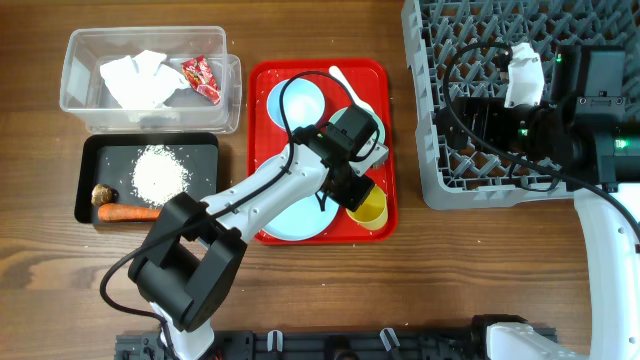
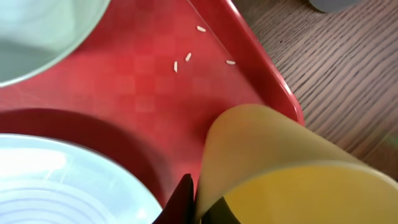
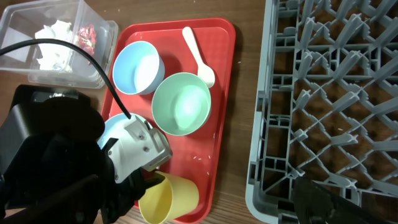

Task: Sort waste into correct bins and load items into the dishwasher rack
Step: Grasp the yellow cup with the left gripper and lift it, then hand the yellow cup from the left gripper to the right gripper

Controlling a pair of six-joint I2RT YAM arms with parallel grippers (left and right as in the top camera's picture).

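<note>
My left gripper [image 1: 357,192] is shut on the rim of the small yellow cup [image 1: 371,210], one finger inside the wall and one outside [image 2: 198,204]. The cup [image 3: 171,196] tilts at the red tray's near right corner. On the tray sit the pale blue plate [image 1: 298,218], a blue bowl [image 3: 137,68], a teal bowl [image 3: 181,102] and the white spoon [image 3: 199,53]. A few rice grains [image 2: 186,57] lie on the tray floor. My right gripper [image 1: 472,125] hangs open over the grey dishwasher rack [image 1: 425,150], holding nothing.
The clear tub [image 1: 90,100] at back left holds the white tissue [image 1: 135,78] and red wrapper [image 1: 202,78]. The black tray [image 1: 90,165] in front of it holds rice [image 1: 160,172], a brown lump [image 1: 103,194] and the carrot [image 1: 130,212].
</note>
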